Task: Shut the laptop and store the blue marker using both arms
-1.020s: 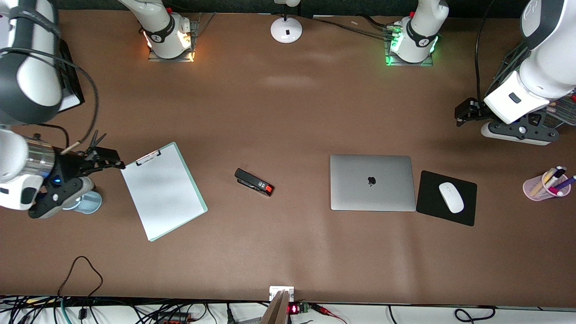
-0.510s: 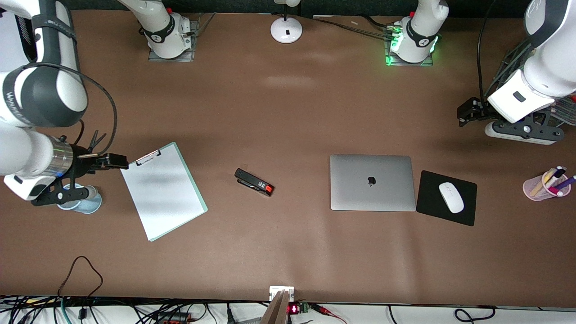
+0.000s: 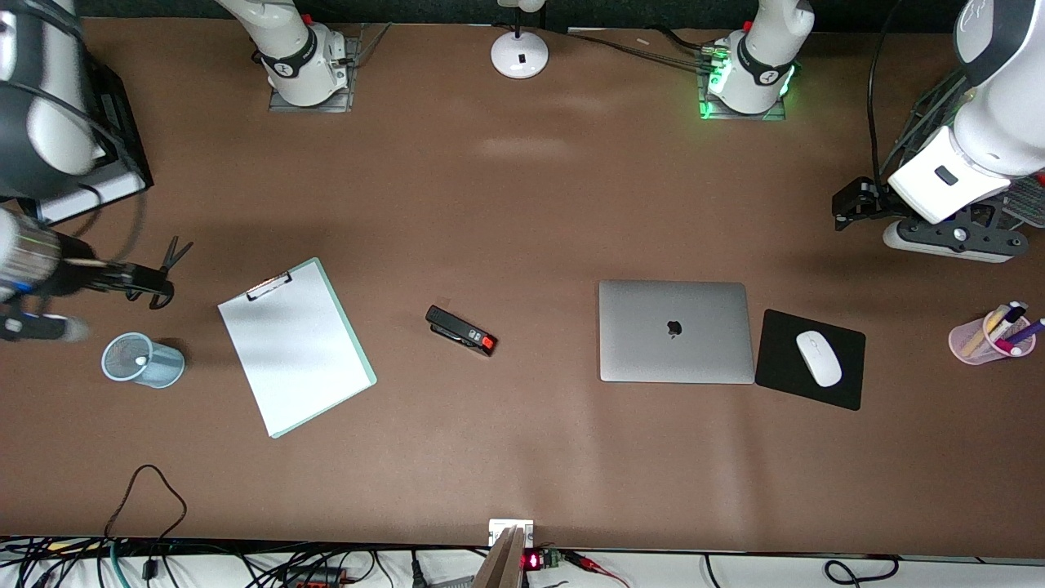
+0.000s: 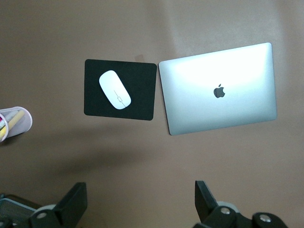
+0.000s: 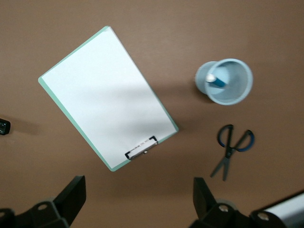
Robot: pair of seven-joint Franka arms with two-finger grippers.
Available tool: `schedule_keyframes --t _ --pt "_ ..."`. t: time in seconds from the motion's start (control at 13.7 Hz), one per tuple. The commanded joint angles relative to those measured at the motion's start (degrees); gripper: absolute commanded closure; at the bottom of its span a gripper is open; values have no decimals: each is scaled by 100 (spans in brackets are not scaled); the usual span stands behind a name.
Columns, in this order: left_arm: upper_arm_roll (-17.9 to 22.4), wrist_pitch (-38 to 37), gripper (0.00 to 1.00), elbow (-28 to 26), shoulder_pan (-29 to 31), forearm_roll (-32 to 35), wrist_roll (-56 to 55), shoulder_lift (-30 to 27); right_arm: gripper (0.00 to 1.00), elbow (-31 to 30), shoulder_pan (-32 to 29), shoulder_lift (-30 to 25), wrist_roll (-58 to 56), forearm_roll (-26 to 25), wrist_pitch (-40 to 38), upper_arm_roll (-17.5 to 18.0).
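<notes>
Right gripper drawn off cup, blue marker half hidden inside

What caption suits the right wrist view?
Open right pincer above white clipboard, blue-handled scissors, and pale-blue mesh cup holding blue marker.

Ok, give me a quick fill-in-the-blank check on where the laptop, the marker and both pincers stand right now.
1. The laptop lies with its lid ____.
2. The blue marker stands inside the pale blue mesh ____.
3. The black mouse pad, bearing the white mouse, lies ____ the laptop.
4. The left pincer and the right pincer both show their fingers ____, holding nothing.

Missing words: closed; cup; beside; open
</notes>
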Motion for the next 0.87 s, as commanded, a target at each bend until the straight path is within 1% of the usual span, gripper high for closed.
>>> schedule_keyframes --t 0.0,0.29,0.51,0.58,0.8 --pt "26 -71 0 177 4 15 81 44 0 -193 -8 -522 57 -146 -375 38" --pt "43 -123 0 185 127 15 99 -17 0 -508 -26 -927 -224 -181 -403 46" --pt "43 -115 0 185 135 138 99 -17 0 -1192 -88 -1427 -225 -173 26 46" --pt "43 -115 0 185 144 138 99 -17 0 -1334 -88 -1542 -225 -146 80 46" --pt "52 -62 0 194 144 147 72 -17 0 -1362 -96 -1674 -234 -137 1 46"
